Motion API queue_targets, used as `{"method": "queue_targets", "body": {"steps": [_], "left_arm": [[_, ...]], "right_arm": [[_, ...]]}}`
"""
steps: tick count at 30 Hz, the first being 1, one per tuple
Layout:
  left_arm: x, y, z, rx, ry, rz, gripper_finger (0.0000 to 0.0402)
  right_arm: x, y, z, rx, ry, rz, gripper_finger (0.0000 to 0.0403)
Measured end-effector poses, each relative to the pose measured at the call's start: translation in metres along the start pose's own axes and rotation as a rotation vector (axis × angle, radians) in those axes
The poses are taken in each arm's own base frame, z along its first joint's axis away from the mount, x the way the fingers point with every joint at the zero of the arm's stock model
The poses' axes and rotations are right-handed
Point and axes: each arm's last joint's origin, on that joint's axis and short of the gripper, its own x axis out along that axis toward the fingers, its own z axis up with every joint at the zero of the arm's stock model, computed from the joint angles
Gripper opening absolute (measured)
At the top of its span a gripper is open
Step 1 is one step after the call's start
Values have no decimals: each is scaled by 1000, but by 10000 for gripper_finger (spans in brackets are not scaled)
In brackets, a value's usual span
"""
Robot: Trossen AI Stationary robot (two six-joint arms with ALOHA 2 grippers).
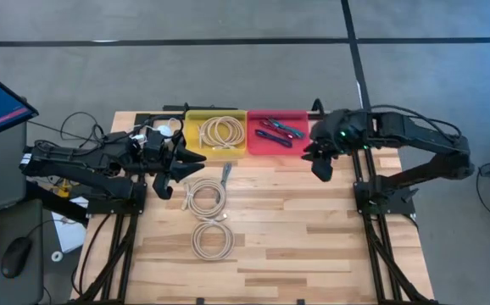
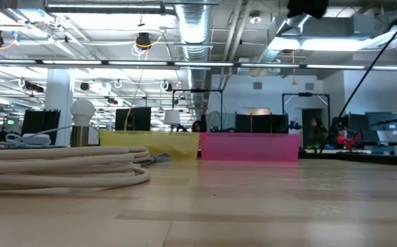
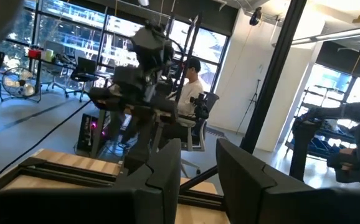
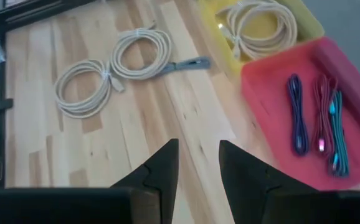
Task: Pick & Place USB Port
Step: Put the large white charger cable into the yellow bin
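Arms first: my left arm reaches in from the table's [image 1: 270, 246] left side, raised high, with my left gripper [image 1: 180, 167] just beside the yellow bin [image 1: 215, 135], off its left front corner, held clear of the wood. Its fingers [image 3: 167, 162] stand a little apart with nothing between them, pointing level out across the room, where a seated person [image 3: 191, 93] shows in the background. My right arm bends in from the table's right edge, elbow out, and my right gripper [image 1: 321, 165] hangs just off the front right corner of the red bin [image 1: 277, 131], which touches the yellow bin's right side. Its fingers [image 4: 161, 165] are likewise parted and empty, tilted down over bare planks.

Inside the red bin lie three thin cables [image 4: 317, 118], side by side: one blue, one red, one teal. The yellow bin holds one coiled cream cable [image 1: 221, 131]. In front of the yellow bin, on the table, a cream coil [image 1: 206, 196] on top of a bundled grey cable lies near it, and a second coil [image 1: 212, 240] lies farther out. No label or writing is readable anywhere.
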Motion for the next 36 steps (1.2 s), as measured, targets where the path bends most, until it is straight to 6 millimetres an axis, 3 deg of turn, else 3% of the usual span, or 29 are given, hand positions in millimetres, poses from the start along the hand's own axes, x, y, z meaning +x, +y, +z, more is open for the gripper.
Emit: {"method": "queue_targets", "body": {"steps": [6,15,25,36], "left_arm": [[0,1,-3,16,33,22,102],[-1,10,-18,50,150,246,102],[8,12,-27,54,187,257,102],[12,12,-31,60,204,260,102]], "right_arm": [[5,6,-33,61,-86,23,107],[3,24,-60,49,-366,185,107],[-10,36,-88,41,-524,251,107],[5,52,-125,94,-613,226,107]]}}
